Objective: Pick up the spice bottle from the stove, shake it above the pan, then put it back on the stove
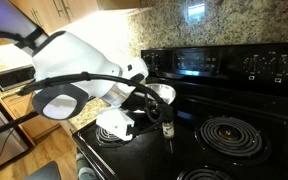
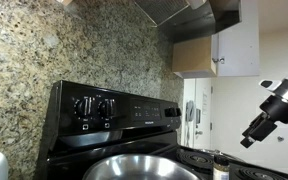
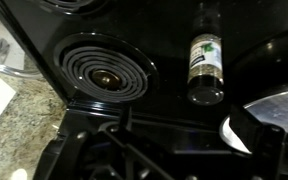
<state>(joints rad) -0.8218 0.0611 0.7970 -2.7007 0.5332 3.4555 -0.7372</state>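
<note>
The spice bottle [image 3: 206, 65], a small clear jar with a dark cap, stands on the glossy black stove [image 3: 169, 40] between a coil burner and the pan. In the wrist view only the shiny silver rim of the pan [image 3: 276, 104] shows at the right; in an exterior view the pan [image 2: 139, 168] fills the bottom foreground, with the spice bottle [image 2: 221, 168] beyond it. My gripper [image 3: 154, 135] is open and empty, hanging above the stove a short way from the bottle. In both exterior views the gripper [image 1: 157, 112] [image 2: 267, 118] is above the bottle [image 1: 168, 128], not touching it.
A spiral coil burner [image 3: 104, 75] lies left of the bottle and another coil burner [image 1: 230, 135] is at the front. The back control panel [image 2: 104, 108] carries knobs. A granite backsplash [image 2: 44, 50] rises behind, and a granite counter [image 3: 9, 125] adjoins the stove's edge.
</note>
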